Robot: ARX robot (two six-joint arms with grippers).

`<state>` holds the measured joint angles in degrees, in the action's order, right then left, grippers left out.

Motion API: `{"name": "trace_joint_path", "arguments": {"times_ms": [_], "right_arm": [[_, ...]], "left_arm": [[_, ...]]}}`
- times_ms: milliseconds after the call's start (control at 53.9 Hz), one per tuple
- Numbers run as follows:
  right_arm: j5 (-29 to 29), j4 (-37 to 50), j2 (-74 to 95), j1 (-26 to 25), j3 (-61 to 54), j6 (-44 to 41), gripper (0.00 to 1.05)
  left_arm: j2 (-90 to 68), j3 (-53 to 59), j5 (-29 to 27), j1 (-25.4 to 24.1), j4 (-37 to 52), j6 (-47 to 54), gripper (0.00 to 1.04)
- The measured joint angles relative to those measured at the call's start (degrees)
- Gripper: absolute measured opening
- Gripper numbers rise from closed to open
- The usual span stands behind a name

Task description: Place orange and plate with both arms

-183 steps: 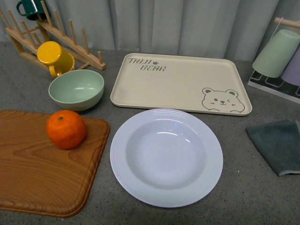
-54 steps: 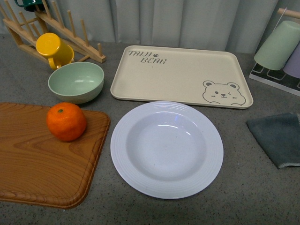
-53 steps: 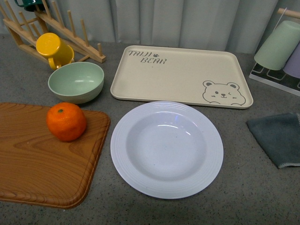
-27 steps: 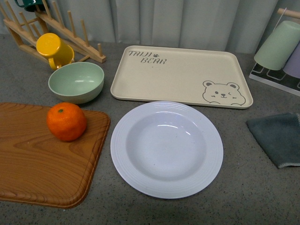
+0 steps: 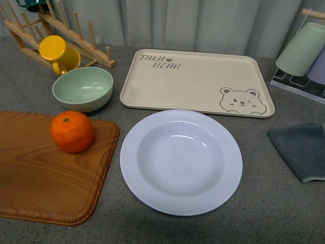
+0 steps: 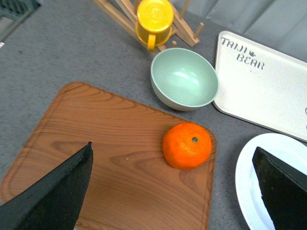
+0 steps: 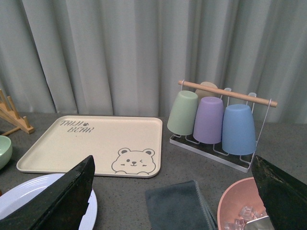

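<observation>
Two grippers, both spread wide and holding nothing: the left gripper [image 6: 171,147] is tilted toward the orange [image 5: 72,132], the right gripper [image 7: 172,159] faces the far edge. By the near edge, mid-desk, sits the plate [image 5: 181,161]. The orange rests on the wooden board [image 5: 40,178] at the near left corner. Behind the plate, the beige tray [image 5: 195,84] reads "TAIJI BEAR".

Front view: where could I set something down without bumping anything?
Free: the rectangular beige bear tray, the wooden board this side of the round orange, and grey counter between the white ridged plate and dark cloth. Crowded: back left, around the yellow mug and pale green bowl.
</observation>
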<state>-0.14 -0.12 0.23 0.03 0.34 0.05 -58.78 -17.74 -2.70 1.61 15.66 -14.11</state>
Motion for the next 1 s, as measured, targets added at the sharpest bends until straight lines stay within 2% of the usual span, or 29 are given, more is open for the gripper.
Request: {"name": "trace_joint_path", "arguments": {"times_ms": [130, 353, 742, 1002], "right_arm": [[0.0, 0.0, 0.0, 0.0, 0.0, 0.0, 0.96], [0.0, 0.0, 0.0, 0.0, 0.0, 0.0, 0.96], [0.0, 0.0, 0.0, 0.0, 0.0, 0.02, 0.96], [0.0, 0.0, 0.0, 0.0, 0.0, 0.0, 0.96]], "left_arm": [[-18.12, -7.69, 2.1, 3.1, 7.76, -0.31, 0.98], [-32.52, -14.45, 2.14, 4.96, 9.77, -1.22, 0.98], [-42.93, -19.76, 2.99, 4.59, 8.9, -0.15, 0.98], [-46.14, -22.08, 5.95, 4.96, 6.51, 0.28, 0.98]]}}
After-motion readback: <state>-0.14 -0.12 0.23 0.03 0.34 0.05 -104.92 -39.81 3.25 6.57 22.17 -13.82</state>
